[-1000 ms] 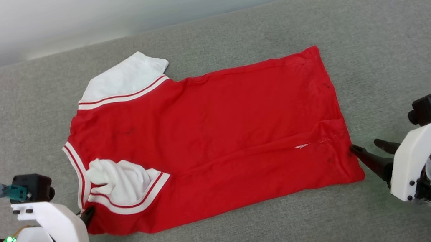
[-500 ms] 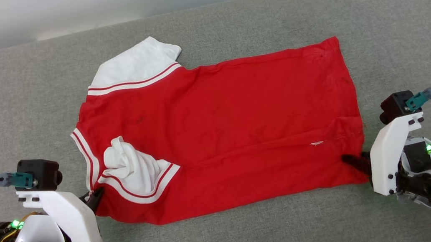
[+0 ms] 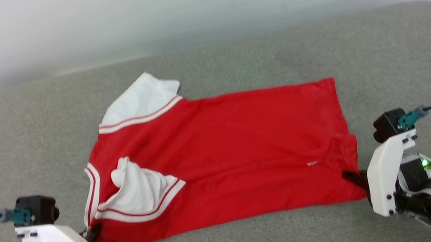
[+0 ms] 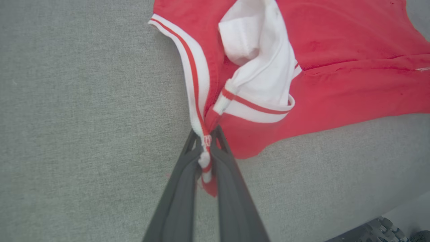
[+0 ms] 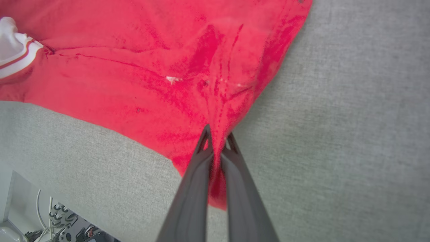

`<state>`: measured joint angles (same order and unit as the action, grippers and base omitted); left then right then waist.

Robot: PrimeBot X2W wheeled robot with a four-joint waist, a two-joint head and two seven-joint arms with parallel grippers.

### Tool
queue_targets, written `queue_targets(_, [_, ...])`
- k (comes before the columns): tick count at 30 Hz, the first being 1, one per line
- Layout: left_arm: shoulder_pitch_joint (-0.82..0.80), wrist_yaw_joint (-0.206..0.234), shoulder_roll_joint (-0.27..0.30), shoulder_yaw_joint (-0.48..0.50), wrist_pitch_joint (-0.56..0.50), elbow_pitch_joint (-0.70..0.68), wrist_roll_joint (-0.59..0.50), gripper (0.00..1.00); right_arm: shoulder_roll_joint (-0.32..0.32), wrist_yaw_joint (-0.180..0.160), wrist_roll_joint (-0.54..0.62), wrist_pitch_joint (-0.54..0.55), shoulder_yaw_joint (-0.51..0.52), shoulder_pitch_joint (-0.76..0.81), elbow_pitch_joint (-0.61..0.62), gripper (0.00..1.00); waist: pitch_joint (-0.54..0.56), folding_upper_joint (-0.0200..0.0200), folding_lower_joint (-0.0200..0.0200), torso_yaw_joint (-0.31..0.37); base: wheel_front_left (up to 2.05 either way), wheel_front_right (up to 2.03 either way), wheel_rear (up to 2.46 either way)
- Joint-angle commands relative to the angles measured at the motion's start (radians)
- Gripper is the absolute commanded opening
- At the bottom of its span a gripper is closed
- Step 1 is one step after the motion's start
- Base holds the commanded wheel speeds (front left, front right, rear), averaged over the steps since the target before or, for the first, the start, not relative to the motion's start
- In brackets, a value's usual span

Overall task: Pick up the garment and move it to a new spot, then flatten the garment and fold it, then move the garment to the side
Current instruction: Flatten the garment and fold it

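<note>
Tension is the story right now: the garment (image 3: pixel 224 153) lies spread across the grey cushion (image 3: pixel 399 48), red body mostly flat, and both arms have it by its near edge. The left end effector (image 4: pixel 205 134) is pinched tight on the striped collar trim (image 4: pixel 195 77) at the garment's neck end, a tuft of trim poking back between the fingers. The right end effector (image 5: pixel 218 136) is clamped on the hem corner at the garment's opposite end, red fabric gathering into ridges above the tips. Two grips at opposite ends, I'd say, so the cloth can be drawn taut or lifted evenly for the fold. One white sleeve (image 3: pixel 140 188) lies crumpled on the red near the collar and wants smoothing, by my reckoning. The other sleeve (image 3: pixel 141 100) juts from the garment's far edge.
</note>
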<state>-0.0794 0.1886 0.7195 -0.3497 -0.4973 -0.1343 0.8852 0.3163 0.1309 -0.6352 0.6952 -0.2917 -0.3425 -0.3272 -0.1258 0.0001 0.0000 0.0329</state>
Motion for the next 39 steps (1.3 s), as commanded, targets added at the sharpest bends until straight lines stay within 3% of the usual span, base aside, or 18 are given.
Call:
queue_targets(1, [0.020,0.007,0.008,0.004,0.005,-0.006,0.004,0.00,0.006,0.000,-0.005,0.001,0.000,0.017,0.006,0.00,0.035,-0.0001,0.0000,0.003,0.00,0.00,0.00])
queue_targets(9, [0.157,0.047,0.018,0.035,0.025,-0.030,0.045,0.00,0.017,0.000,-0.012,0.034,0.038,0.134,0.069,0.00,0.094,-0.0001,0.0000,0.002,0.00,0.00,0.00])
queue_targets(13, [0.189,0.041,-0.001,0.028,0.032,-0.015,0.063,0.00,0.004,0.000,0.000,0.038,0.063,0.190,0.083,0.00,0.095,-0.0001,0.0000,0.004,0.00,0.00,0.00])
queue_targets(14, [0.191,0.041,-0.007,0.023,0.035,-0.006,0.063,0.00,-0.003,0.000,-0.003,0.037,0.069,0.201,0.082,0.28,0.094,-0.0001,0.0000,0.004,0.00,0.00,0.00])
queue_targets(15, [0.187,0.041,-0.011,0.014,0.034,0.004,0.055,0.01,-0.010,0.000,-0.007,0.027,0.079,0.210,0.082,1.00,0.092,-0.0001,0.0000,0.004,0.00,0.00,0.00])
queue_targets(16, [0.177,0.034,-0.024,0.006,0.035,0.009,0.053,0.57,-0.011,0.000,-0.001,0.012,0.089,0.215,0.083,1.00,0.089,-0.0001,0.0000,0.003,0.00,0.00,0.00])
queue_targets(17, [0.162,0.031,-0.032,0.002,0.041,0.011,0.049,1.00,-0.012,0.000,0.007,-0.002,0.095,0.222,0.083,1.00,0.086,-0.0001,0.0000,0.002,0.00,0.00,0.00])
queue_targets(20, [0.130,0.023,-0.035,-0.009,0.055,0.027,0.028,1.00,-0.029,0.000,0.020,-0.070,0.113,0.237,0.096,1.00,0.081,-0.0001,0.0000,0.004,0.00,0.00,0.00])
queue_targets(21, [0.083,0.016,-0.025,-0.006,0.082,0.026,-0.011,1.00,-0.037,0.000,0.051,-0.191,0.135,0.239,0.137,1.00,0.074,-0.0001,0.0000,0.014,0.00,0.00,0.00])
queue_targets(23, [0.061,0.014,-0.024,-0.006,0.100,0.021,-0.032,1.00,-0.047,0.000,0.086,-0.266,0.153,0.230,0.160,1.00,0.075,-0.0001,0.0000,0.021,0.00,0.00,0.00])
queue_targets(24, [0.008,0.023,-0.027,-0.002,0.146,0.019,-0.084,1.00,-0.080,0.000,0.140,-0.381,0.196,0.219,0.194,1.00,0.070,-0.0001,0.0000,0.031,0.00,0.00,0.00])
queue_targets(27, [-0.043,0.029,-0.054,0.008,0.203,0.032,-0.118,1.00,-0.117,0.000,0.192,-0.471,0.231,0.203,0.236,1.00,0.056,-0.0001,0.0000,0.045,0.00,0.00,0.00])
queue_targets(35, [-0.229,0.022,-0.102,0.053,0.311,0.150,-0.149,1.00,-0.181,0.000,0.261,-0.553,0.257,0.133,0.342,1.00,-0.069,-0.0001,0.0000,0.100,0.00,0.00,0.00])
queue_targets(39, [-0.362,-0.019,-0.090,0.063,0.293,0.224,-0.138,1.00,-0.186,0.000,0.264,-0.550,0.248,0.085,0.386,1.00,-0.153,-0.0001,0.0000,0.129,0.00,0.00,0.00])
